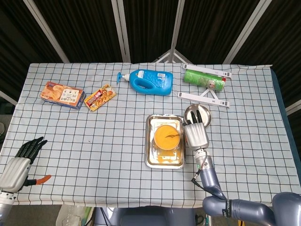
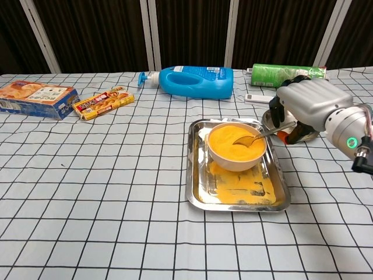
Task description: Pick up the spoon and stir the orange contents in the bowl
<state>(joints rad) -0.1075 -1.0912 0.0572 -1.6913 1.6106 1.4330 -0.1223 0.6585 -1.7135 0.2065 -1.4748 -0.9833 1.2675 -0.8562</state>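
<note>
One checked tablecloth [image 1: 94,141] fronts dark curtains [image 2: 186,29]; right robot hand [image 2: 306,108] holds spoon [image 2: 256,137], left [image 1: 19,162] spread.

Lab-style robot test table [image 1: 94,150], checked cloth, dark curtains [image 2: 186,32] behind.

blue plastic pump bottle [image 2: 195,81]: lying on its side
green cylindrical can [image 2: 280,74]: lying at the far edge
orange snack box [image 1: 62,94]: far left

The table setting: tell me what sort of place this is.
Probably a lab or staged test room, not a home kitchen: a checked tablecloth before dark curtains, with a detergent bottle and snack box beside a steel tray holding a bowl.
</note>
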